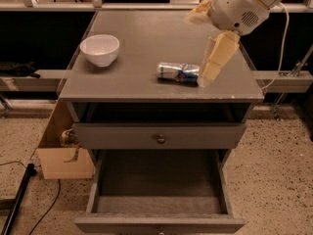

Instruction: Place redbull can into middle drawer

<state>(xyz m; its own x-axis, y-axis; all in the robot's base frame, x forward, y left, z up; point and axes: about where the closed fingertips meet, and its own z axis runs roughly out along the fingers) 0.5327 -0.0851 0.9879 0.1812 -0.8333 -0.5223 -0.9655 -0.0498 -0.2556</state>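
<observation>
The redbull can (178, 73) lies on its side on the grey cabinet top (146, 38), right of centre. The middle drawer (159, 182) is the lowest drawer in view; it is pulled out and nothing lies inside it. My gripper (206, 38) hangs over the right part of the top, just right of the can and slightly above it. Its two cream fingers (217, 58) are spread apart and hold nothing. The lower finger's tip is close to the can's right end.
A white bowl (100, 49) stands on the top at the left. The grey drawer above (159, 136) is shut. A cardboard box (61, 153) and a black cable (29, 199) are on the floor at the left. Metal rails run behind and beside the cabinet.
</observation>
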